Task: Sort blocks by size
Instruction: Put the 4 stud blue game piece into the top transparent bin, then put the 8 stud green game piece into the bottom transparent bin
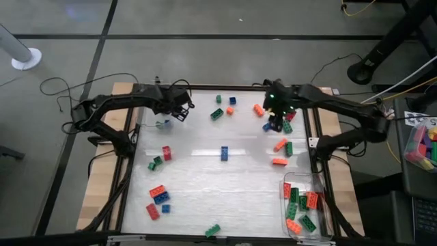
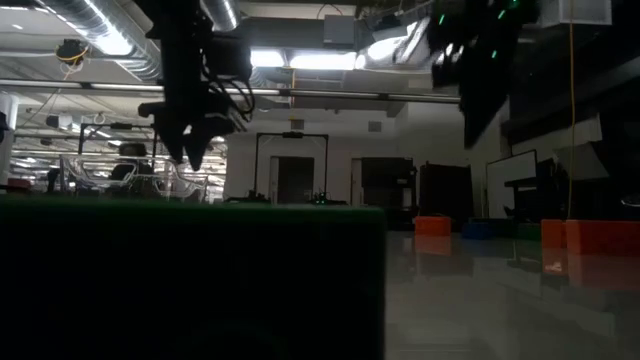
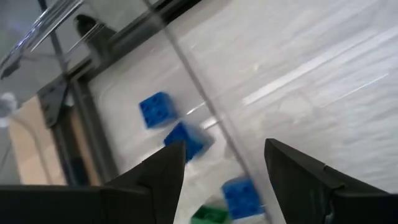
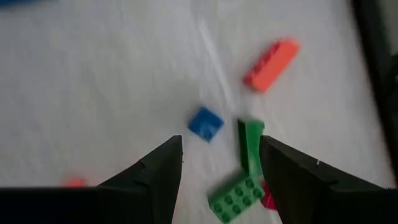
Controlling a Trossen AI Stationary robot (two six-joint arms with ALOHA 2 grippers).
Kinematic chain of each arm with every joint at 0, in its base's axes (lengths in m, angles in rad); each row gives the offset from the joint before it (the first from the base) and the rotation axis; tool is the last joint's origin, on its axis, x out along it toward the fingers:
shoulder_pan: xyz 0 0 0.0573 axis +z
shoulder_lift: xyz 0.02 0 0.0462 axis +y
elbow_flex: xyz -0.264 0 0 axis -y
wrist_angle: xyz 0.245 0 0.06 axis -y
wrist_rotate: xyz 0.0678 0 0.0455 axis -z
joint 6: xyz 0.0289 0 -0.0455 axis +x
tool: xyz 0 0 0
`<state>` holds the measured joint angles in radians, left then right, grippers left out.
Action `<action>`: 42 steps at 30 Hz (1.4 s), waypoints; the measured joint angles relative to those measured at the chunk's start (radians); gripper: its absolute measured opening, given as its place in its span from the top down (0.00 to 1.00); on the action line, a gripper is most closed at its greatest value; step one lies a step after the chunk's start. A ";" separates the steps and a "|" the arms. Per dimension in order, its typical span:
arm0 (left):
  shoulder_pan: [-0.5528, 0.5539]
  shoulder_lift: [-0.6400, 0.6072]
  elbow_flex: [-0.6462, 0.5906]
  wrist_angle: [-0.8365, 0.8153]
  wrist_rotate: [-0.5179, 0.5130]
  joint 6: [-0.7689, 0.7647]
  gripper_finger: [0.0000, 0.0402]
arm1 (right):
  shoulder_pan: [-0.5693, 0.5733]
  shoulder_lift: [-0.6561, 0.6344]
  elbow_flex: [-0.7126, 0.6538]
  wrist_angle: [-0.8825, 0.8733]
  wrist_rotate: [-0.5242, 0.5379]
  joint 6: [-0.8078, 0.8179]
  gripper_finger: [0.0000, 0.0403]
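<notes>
Red, orange, green and blue blocks lie scattered on the white table (image 1: 205, 178). My left gripper (image 1: 181, 111) hangs open at the far left over a small clear tub (image 1: 162, 124); small blue blocks (image 3: 155, 111) and a blurred one (image 3: 186, 140) show below its fingers. My right gripper (image 1: 276, 121) hangs open at the far right, fingers pointing down above a small blue block (image 4: 205, 123), two long green blocks (image 4: 250, 149) and a long orange block (image 4: 272, 62). Neither holds anything.
A clear bin (image 1: 304, 212) at the near right corner holds several long blocks. A green block (image 2: 190, 280) close to the low camera blocks much of that view. A blue block (image 1: 224, 153) lies mid-table. Cables and arm bases flank the table's frame (image 1: 130, 137).
</notes>
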<state>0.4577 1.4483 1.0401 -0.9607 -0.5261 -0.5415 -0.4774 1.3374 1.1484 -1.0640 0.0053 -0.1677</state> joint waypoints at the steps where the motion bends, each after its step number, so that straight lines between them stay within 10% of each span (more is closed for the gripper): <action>1: -0.006 0.000 0.000 0.012 0.000 0.000 0.49 | -0.021 0.032 0.000 -0.011 -0.002 -0.017 0.47; 15: -0.096 0.000 0.000 0.089 0.000 0.000 0.49 | -0.237 0.317 0.000 -0.035 0.046 -0.076 0.47; 42: -0.164 0.000 0.000 0.098 -0.001 0.026 0.49 | -0.235 0.350 -0.050 0.072 0.036 -0.102 0.47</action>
<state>0.2939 1.4483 1.0405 -0.8630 -0.5266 -0.5159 -0.7128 1.6878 1.0985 -0.9920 0.0414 -0.2699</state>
